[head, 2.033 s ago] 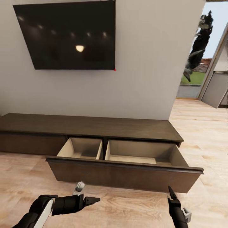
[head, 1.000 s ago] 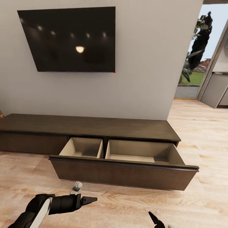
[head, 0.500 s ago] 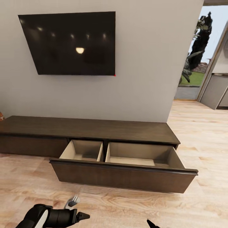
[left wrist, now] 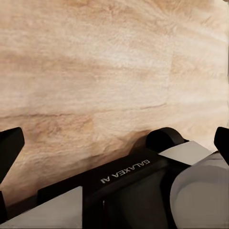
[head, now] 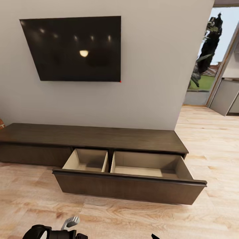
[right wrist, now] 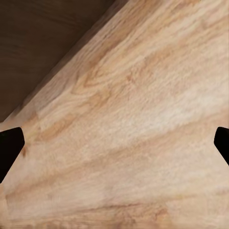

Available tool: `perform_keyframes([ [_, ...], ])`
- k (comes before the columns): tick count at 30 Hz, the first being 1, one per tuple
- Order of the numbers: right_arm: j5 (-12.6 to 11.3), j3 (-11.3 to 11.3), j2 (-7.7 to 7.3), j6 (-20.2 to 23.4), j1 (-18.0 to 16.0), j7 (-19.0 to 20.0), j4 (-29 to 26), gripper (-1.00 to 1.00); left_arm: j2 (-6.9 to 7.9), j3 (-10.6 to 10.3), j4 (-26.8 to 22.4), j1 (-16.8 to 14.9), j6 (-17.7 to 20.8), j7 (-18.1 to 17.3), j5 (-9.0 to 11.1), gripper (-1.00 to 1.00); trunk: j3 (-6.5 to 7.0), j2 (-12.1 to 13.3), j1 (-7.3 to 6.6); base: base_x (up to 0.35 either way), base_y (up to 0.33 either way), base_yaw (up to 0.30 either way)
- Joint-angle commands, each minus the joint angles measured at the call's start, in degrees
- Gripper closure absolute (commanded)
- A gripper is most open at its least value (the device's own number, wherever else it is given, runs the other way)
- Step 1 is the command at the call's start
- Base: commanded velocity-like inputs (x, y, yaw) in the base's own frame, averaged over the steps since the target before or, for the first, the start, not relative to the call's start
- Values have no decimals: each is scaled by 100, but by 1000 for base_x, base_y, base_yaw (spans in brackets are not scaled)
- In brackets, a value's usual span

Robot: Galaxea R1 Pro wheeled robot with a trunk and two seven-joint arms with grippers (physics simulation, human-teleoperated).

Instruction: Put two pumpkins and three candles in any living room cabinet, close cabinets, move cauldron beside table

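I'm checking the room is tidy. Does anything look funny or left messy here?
Yes: the cabinet has one wide drawer pulled out over the wooden floor. Both pale compartments look empty. Nothing looks spilled or broken.

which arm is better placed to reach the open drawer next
Likely the right: the right gripper is open with the dark drawer front in its wrist view, while the left gripper faces bare floor.
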Motion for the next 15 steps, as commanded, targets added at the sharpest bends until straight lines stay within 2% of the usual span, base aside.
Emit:
perform_keyframes([
  [1,-45,48,-2,-18,-4,24,6,-100,5,-11,30,-3,64,-30,27,-100,-5,-2,0,50,0,0],
  [3,-39,50,-2,-17,-4,16,6,-100,5,-14,84,-1,127,-80,23,-100,-5,-2,0,99,0,0],
  [7,-26,52,-1,-50,-4,-2,6,-100,-62,-24,213,23,-4,-61,-85,-100,-5,-2,0,247,-60,0],
  [12,-20,53,-2,-66,-4,-6,-1,-100,-82,-19,373,24,-166,-70,-99,-100,-5,-2,0,285,-148,0],
  [15,-19,53,-2,-63,-4,-6,-6,-100,-81,-24,470,24,-264,-90,-93,-100,-5,-2,0,106,-72,0],
])
